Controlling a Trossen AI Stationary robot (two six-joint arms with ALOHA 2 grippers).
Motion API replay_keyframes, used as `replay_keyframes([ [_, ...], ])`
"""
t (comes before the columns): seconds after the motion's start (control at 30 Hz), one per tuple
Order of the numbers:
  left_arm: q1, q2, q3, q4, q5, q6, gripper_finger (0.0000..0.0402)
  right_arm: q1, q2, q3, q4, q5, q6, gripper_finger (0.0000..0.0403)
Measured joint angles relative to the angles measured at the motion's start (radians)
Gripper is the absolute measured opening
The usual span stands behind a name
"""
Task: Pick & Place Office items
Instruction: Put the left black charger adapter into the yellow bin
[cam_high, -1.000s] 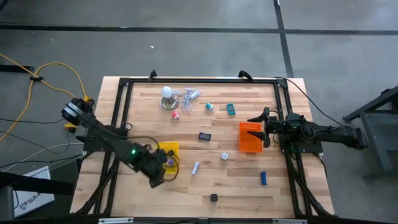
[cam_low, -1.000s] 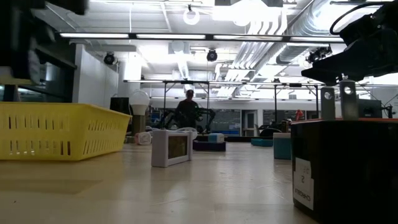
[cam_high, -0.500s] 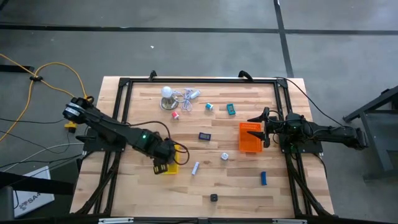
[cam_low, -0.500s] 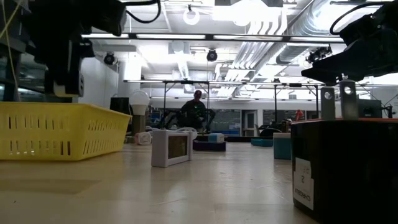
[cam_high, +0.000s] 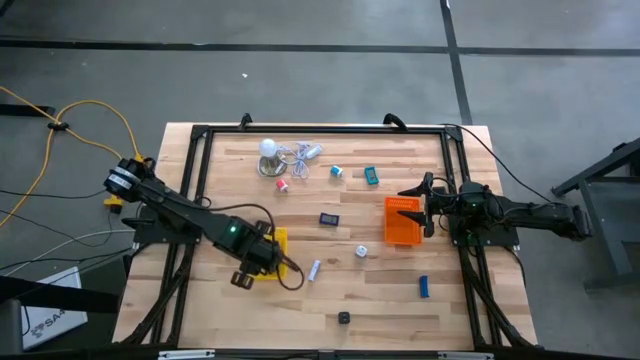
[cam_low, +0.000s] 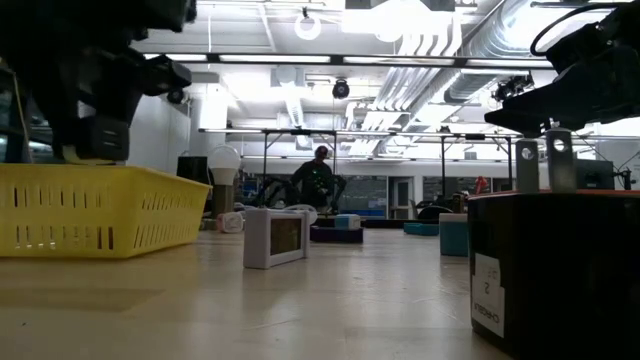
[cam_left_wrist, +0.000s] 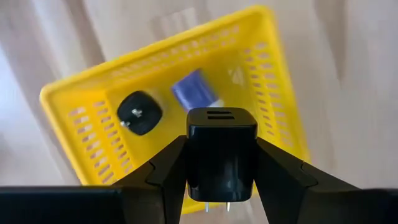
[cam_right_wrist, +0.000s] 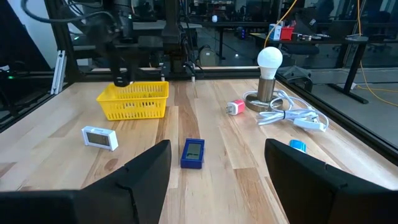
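— Where's the left end effector?

— I've got it clamped on the black charger block, directly above the yellow tray.

— And the right end effector?

— Gaping empty, well apart above the orange tray.

Looking straight down past the left gripper, its jaws are clamped on a black plug block, gripped from both sides, with two small metal prongs poking out at its near end. Right below sits the yellow tray, slotted walls all round, resting on the pale wooden tabletop. Inside the tray lie a round black item with small metal contacts and, just beside it, a blue item, partly hidden behind the held block.
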Motion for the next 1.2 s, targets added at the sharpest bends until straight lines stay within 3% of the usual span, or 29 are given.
replay_keyframes([
  [0.23,-0.01,0.012,0.0,0.005,0.06,0.206,0.0154,0.0,0.0,0.0,0.0,0.0,0.0,0.0248],
  [0.83,0.007,0.114,-0.002,0.005,0.092,0.463,0.0154,0.0,0.0,0.0,0.0,0.0,0.0,0.0248],
  [1.2,0.009,0.175,-0.003,0.04,0.093,0.501,0.0154,0.0,0.0,0.0,0.0,0.0,0.0,0.0248],
])
